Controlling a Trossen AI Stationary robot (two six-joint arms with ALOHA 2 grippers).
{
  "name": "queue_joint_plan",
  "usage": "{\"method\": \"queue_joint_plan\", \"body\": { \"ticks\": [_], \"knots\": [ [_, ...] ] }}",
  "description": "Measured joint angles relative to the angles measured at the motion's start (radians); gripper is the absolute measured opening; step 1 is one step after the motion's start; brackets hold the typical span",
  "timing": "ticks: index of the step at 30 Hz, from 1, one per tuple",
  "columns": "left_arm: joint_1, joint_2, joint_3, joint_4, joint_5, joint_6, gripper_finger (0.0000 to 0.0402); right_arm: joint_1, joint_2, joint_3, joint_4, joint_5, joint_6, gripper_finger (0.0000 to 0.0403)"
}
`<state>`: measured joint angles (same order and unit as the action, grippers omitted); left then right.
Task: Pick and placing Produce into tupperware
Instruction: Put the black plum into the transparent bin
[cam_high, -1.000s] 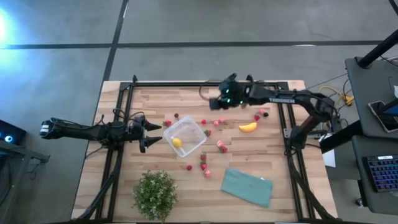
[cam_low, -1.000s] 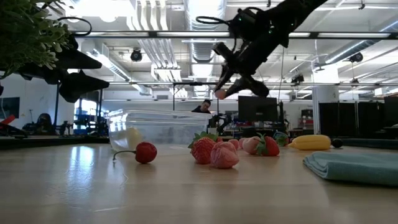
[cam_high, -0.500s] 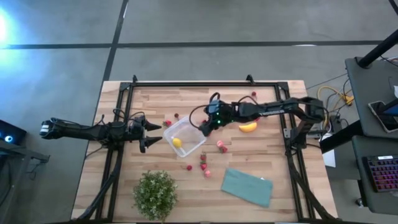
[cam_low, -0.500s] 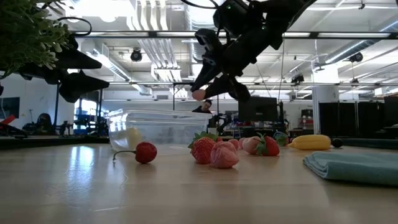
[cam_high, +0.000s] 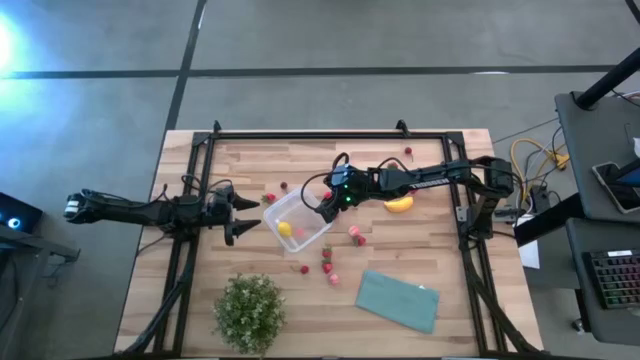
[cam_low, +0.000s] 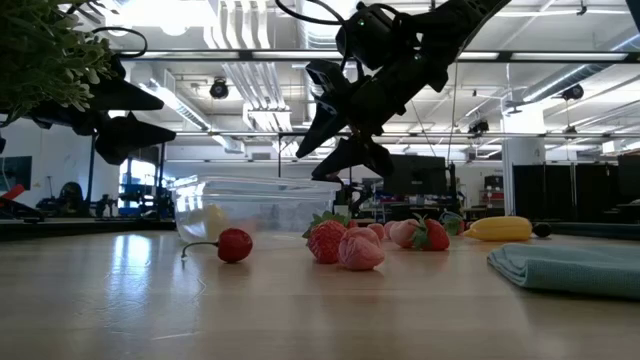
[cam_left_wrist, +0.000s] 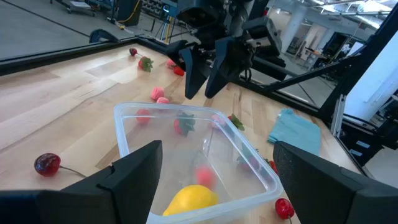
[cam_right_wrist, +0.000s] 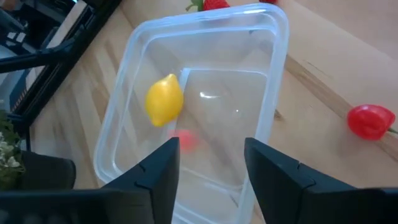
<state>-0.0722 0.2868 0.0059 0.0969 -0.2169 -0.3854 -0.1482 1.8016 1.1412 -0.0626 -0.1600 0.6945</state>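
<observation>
The small clear square plastic tupperware with rounded corners (cam_high: 299, 218) sits near the middle of the pale wooden bench (cam_high: 250, 160), and inside it lie a small round yellow fruit (cam_right_wrist: 164, 99) and a blurred pink-red berry (cam_right_wrist: 184, 140) that seems to be dropping or just landing on the container floor. The right tool (cam_low: 325, 130) hangs directly over the container's open mouth with its two dark fingers spread apart and nothing between them, so the release looks to be the step in hand. To finish it well, the arm should lift straight up before swinging away, so a finger does not clip the thin rim and skid the light container across the bench. More produce waits outside: several red and pink strawberry-like fruits (cam_high: 355, 235) lie loose beside the container, a red cherry-like fruit with a stem (cam_low: 234, 244) rests close to its wall, and a small yellow banana (cam_high: 399, 204) lies farther toward the right arm's base. The nearest berries make the sensible next pick, taken from above with a gentle grip since they are small and likely to roll. The left tool (cam_high: 240, 215) waits just beside the container, fingers wide and empty. A teal folded cloth (cam_high: 398, 299) and a green leafy potted plant (cam_high: 249, 311) sit at the near edge, out of the way.
</observation>
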Motion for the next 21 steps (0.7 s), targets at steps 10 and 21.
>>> {"method": "queue_joint_plan", "body": {
  "ticks": [10,21],
  "knots": [
    [0.000,0.000,0.000,-0.001,0.000,0.000,0.0293,-0.056,-0.007,0.000,-0.024,0.077,0.052,0.0184],
    [0.000,-0.001,0.000,-0.001,0.000,0.000,0.0293,-0.189,-0.050,-0.001,0.001,0.063,0.089,0.0175]
  ]
}}
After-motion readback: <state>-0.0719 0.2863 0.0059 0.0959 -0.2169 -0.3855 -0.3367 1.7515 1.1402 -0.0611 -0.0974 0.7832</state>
